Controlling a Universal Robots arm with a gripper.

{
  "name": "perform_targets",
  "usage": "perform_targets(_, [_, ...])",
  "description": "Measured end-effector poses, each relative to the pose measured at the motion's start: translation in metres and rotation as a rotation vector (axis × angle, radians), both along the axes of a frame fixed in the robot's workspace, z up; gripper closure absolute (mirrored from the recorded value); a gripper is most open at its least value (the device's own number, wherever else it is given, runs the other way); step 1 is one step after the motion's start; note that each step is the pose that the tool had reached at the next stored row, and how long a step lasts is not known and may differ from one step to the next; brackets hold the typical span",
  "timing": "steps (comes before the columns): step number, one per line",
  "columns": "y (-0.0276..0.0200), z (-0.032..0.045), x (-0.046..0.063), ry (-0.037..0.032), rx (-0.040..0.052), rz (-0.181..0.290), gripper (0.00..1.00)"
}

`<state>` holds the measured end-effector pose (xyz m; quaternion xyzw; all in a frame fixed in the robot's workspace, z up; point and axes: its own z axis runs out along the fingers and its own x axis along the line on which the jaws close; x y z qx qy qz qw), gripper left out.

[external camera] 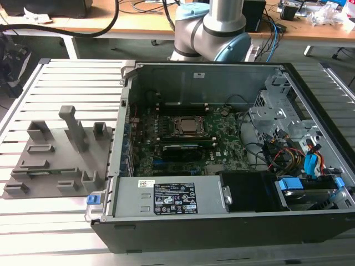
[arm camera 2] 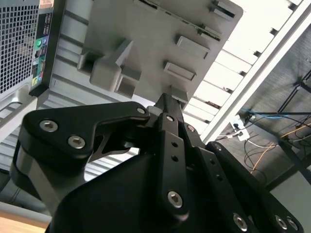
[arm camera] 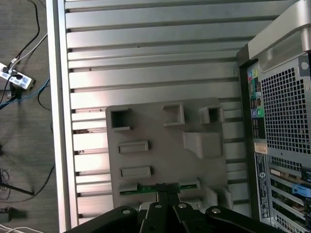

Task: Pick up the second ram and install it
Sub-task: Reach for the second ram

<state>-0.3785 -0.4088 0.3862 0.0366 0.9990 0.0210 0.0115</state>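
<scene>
**Gripper over the holder tray, grasp not yet made.** The second ram [arm camera: 146, 187], a thin, long green circuit-board stick, lies in a long slot near one edge of the moulded grey plastic holder tray [arm camera: 160, 145]. In the exterior view you find this tray on the slatted aluminium table [external camera: 72, 83], at the exterior view's left. It sits just beside the open black computer case [external camera: 194, 227].

In the first wrist view, the black two-fingered gripper [arm camera: 167, 193] lines up with the middle of the stick. Its tips are drawn together and clamp nothing. In the second wrist view the same tips point toward the tray's slots. Judge the gripper to be apart from the stick, since the exterior view shows the stick resting full-length in its slot with nothing on it.

**Progress.** As far as you can see, no part of the task is done. The stick is not grasped, not lifted, and not carried to the case. Both the pick-up and the seating in the long black memory slots [external camera: 180, 103] on the green motherboard [external camera: 227, 152] are outstanding. One of those slots, just below the processor, is already filled.
</scene>
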Motion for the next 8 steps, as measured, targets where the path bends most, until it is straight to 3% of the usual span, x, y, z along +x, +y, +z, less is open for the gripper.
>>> perform_targets(3, [-0.0035,-0.0023,0.0061,0.001,-0.001,0.002,0.89])
perform_targets(8, [-0.0091,-0.0026,0.0065,0.0011,-0.0011,0.003,0.89])
